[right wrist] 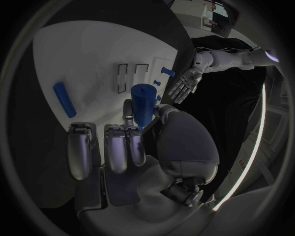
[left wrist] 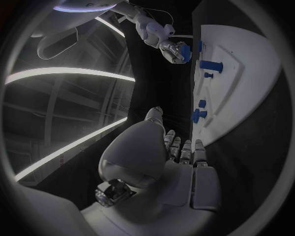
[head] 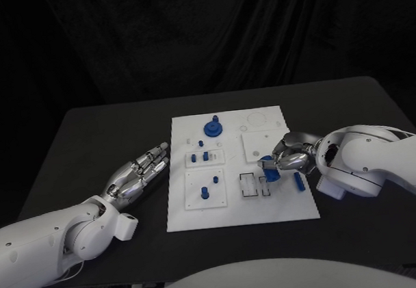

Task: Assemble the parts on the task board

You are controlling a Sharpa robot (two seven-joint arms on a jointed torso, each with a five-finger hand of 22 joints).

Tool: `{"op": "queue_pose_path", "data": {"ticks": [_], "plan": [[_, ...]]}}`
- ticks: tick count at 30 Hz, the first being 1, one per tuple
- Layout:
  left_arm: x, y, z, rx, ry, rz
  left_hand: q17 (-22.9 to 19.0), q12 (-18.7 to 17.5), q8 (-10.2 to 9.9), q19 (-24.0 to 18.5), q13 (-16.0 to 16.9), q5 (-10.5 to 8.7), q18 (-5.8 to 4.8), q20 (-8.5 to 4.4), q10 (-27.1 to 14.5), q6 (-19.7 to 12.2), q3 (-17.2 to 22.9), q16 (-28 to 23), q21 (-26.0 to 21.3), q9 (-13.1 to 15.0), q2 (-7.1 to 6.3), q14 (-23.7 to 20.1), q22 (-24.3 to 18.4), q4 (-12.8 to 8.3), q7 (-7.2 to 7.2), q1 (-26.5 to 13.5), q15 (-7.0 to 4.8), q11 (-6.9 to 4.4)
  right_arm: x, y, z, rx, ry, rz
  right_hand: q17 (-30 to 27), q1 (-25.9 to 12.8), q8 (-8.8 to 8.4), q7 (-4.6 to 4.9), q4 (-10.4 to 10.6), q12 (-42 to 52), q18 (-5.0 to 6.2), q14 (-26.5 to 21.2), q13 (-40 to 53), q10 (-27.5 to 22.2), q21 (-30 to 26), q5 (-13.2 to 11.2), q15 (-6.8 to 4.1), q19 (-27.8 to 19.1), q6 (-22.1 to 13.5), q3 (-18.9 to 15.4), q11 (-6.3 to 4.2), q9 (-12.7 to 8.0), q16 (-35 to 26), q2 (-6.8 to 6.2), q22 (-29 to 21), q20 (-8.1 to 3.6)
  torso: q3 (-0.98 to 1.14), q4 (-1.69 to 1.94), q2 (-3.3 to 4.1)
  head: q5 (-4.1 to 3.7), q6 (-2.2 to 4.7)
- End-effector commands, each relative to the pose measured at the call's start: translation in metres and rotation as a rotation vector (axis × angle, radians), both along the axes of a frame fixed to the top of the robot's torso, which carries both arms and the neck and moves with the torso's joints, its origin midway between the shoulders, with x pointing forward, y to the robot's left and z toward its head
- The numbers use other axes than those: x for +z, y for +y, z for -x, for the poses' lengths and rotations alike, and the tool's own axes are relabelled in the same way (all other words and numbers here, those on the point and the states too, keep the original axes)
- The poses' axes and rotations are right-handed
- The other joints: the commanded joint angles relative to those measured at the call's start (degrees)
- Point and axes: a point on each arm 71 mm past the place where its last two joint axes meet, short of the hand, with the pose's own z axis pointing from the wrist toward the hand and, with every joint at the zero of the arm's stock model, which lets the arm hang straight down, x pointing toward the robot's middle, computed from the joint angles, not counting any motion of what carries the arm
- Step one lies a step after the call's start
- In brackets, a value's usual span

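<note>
The white task board [head: 242,209] lies in the middle of the black worktop [head: 80,149], its long side running away from the robot. The right hand [head: 287,155] hangs over the board's right half, and its fingers [right wrist: 117,147] are curled round a blue cylindrical peg [right wrist: 142,104], which stands up out of the grip between thumb and fingers (the right wrist view shows this most plainly). Just beside that hand, on the near right part of the board, a second blue peg [head: 299,182] lies flat, loose and untouched. Between this peg and the board's middle are two narrow rectangular slots [head: 256,186] outlined in dark lines, below the right hand.

Farther back on the board, a blue round part with a stem [head: 212,127] stands upright near the far edge. On the left half, small blue pins [head: 205,156] stand in a raised square plate, and another blue pin piece [head: 205,192] stands in the plate nearer the robot.

The left hand [head: 139,172] is held above the worktop just beside the board's left edge, apart from it, holding nothing; its fingers [left wrist: 184,150] are stretched out straight and lie close together, pointing towards the far side of the worktop.
</note>
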Motion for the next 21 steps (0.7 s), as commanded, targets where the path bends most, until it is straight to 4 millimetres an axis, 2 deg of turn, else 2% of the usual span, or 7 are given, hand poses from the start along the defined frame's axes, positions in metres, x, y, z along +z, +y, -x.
{"op": "queue_pose_path", "data": {"ticks": [1, 6, 10, 13, 14, 21], "plan": [[0.007, -0.002, -0.001, 0.008, -0.078, 0.066, -0.1, 0.3, 0.0, 0.0, 0.1, 0.41, -0.29, 0.59, 0.1, 0.1, 0.4, -0.2, -0.2, 0.1, 0.11, 0.1, -0.1, -0.2, 0.38, 0.7, 0.4, 0.4, -0.009, 0.003, 0.005, -0.016, 0.06, -0.039, 15.1, 0.8, 0.22, -0.74, -3.7, 0.2, -0.46, 6.1, 15.1, 6.0, -0.2, -0.5, -0.02, 4.3, -1.3, 4.1, 0.21, 0.1, 0.1, 1.47, 13.9, -0.04, -0.05, 0.09, 0.01, 0.18, -0.01], [0.007, -0.002, -0.001, 0.007, -0.078, 0.067, -0.1, 0.2, 0.0, 0.0, 0.1, 0.5, -0.23, 0.68, 0.1, 0.1, 0.5, -0.2, -0.2, 0.1, 0.17, 0.1, -0.1, -0.2, 0.4, 0.8, 0.43, 0.39, -0.019, 0.007, 0.007, -0.021, 0.072, -0.046, 14.7, 0.7, -0.17, -0.39, -3.5, 0.2, -0.39, 6.0, 15.1, 6.0, -0.5, -1.7, 0.19, 4.2, -2.3, 4.2, 0.49, 0.1, 0.0, 1.69, 13.8, 0.12, 0.03, 0.02, 0.13, 0.45, -0.01], [0.007, -0.003, -0.001, 0.006, -0.078, 0.067, -0.1, 0.3, 0.0, 0.0, 0.1, 0.5, -0.23, 0.69, 0.1, 0.1, 0.5, -0.2, -0.2, 0.1, 0.17, 0.1, -0.1, -0.2, 0.4, 0.8, 0.44, 0.39, -0.024, 0.01, 0.008, -0.022, 0.081, -0.045, 14.6, 0.1, -0.83, 0.15, -2.7, 0.2, -0.34, 6.0, 15.1, 6.0, -0.7, -5.1, 0.62, 4.1, -3.3, 3.9, 0.99, -0.3, -0.1, 2.19, 13.7, 0.5, -0.01, -0.06, 0.1, 0.49, -0.01], [0.007, -0.003, -0.001, 0.005, -0.078, 0.069, -0.1, 0.3, 0.0, 0.0, 0.1, 0.5, -0.23, 0.69, 0.1, 0.1, 0.5, -0.2, -0.2, 0.1, 0.17, 0.1, -0.1, -0.2, 0.4, 0.8, 0.44, 0.39, -0.028, 0.012, 0.008, -0.019, 0.088, -0.044, 14.3, 0.0, -1.14, 0.3, -2.5, 0.2, -0.17, 5.9, 15.1, 6.0, -1.3, -5.8, 0.74, 3.8, -3.6, 3.9, 1.13, -0.5, -0.2, 2.32, 13.5, 0.62, -0.01, 0.01, 0.07, 0.39, -0.01], [0.007, -0.003, -0.001, 0.004, -0.078, 0.069, -0.1, 0.3, 0.0, 0.0, 0.1, 0.5, -0.23, 0.69, 0.1, 0.1, 0.5, -0.2, -0.2, 0.1, 0.17, 0.1, -0.1, -0.2, 0.4, 0.8, 0.44, 0.39, -0.029, 0.013, 0.008, -0.015, 0.094, -0.043, 14.4, -0.2, -1.58, 0.52, -2.3, 0.2, -0.09, 5.9, 15.1, 6.0, -1.6, -6.8, 0.91, 3.6, -3.9, 3.8, 1.32, -0.8, -0.2, 2.42, 13.4, 0.76, 0.01, 0.07, 0.08, 0.34, -0.01], [0.007, -0.004, -0.001, 0.001, -0.076, 0.07, -0.1, 0.3, 0.0, 0.0, 0.1, 0.5, -0.23, 0.69, 0.1, 0.1, 0.5, -0.2, -0.2, 0.1, 0.17, 0.1, -0.1, -0.2, 0.4, 0.8, 0.44, 0.39, -0.033, 0.019, 0.008, 0.0, 0.1, -0.042, 14.5, -0.7, -2.56, 0.96, -1.4, 0.2, 0.1, 5.9, 15.1, 6.0, -2.3, -11.9, 1.33, 3.3, -3.8, 3.0, 1.76, -2.0, -0.1, 2.92, 13.1, 1.23, 0.05, -0.13, 0.05, 0.59, -0.01]]}}
